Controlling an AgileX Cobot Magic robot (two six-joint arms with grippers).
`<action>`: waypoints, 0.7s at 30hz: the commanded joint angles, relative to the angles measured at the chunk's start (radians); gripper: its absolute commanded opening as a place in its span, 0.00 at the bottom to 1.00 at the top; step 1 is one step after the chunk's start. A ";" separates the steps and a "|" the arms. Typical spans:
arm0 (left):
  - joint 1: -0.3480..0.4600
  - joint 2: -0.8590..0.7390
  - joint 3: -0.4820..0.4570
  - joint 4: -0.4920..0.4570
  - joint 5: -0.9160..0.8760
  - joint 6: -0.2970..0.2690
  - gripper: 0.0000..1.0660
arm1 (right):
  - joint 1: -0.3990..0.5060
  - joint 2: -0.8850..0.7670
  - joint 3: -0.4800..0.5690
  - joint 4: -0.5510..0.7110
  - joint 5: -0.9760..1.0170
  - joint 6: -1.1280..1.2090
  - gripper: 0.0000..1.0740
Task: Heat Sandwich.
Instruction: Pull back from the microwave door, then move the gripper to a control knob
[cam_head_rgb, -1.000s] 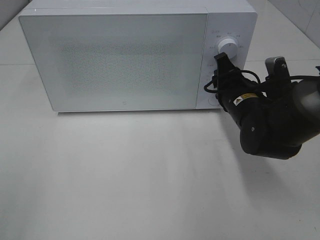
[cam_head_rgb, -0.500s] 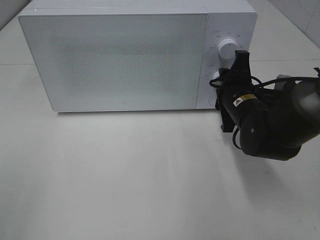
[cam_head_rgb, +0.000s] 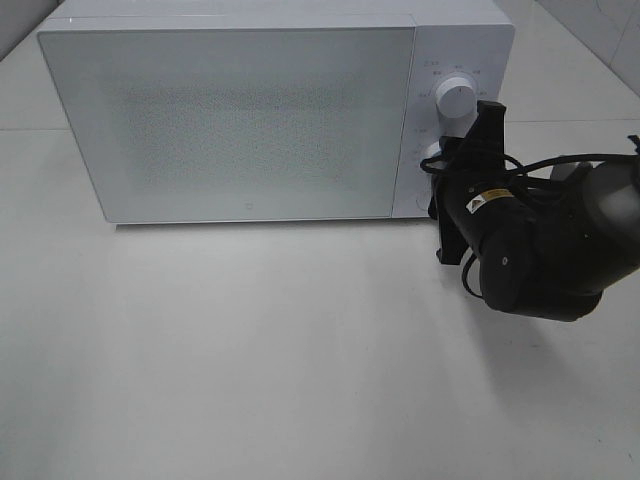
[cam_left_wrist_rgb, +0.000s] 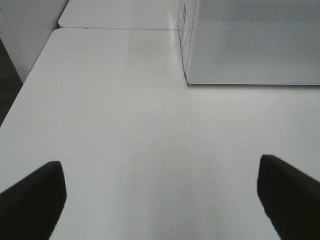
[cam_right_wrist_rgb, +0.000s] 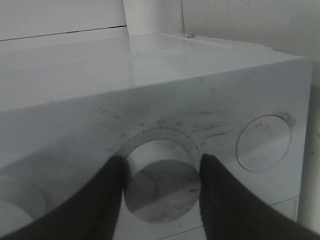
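White table (cam_head_rgb: 250, 350); microwave (cam_head_rgb: 240, 120) shut, contents hidden; right jaws clamp knob (cam_right_wrist_rgb: 162, 187); left jaws apart.

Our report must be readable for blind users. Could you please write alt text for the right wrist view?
The right gripper grips a round white knob on the microwave panel, with one black finger on each side. The knob carries a small red mark, and another round control sits beside it.

Roughly quarter-turn roll of right gripper (cam_right_wrist_rgb: 161, 165) on lower knob (cam_head_rgb: 431, 158).
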 joint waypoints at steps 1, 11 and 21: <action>0.003 -0.026 0.004 -0.005 -0.007 -0.001 0.92 | 0.006 -0.019 -0.032 -0.125 -0.169 -0.016 0.12; 0.003 -0.026 0.004 -0.005 -0.007 -0.001 0.92 | 0.006 -0.019 -0.032 -0.125 -0.165 -0.048 0.19; 0.003 -0.026 0.004 -0.005 -0.007 -0.001 0.92 | 0.006 -0.019 -0.032 -0.124 -0.187 -0.042 0.51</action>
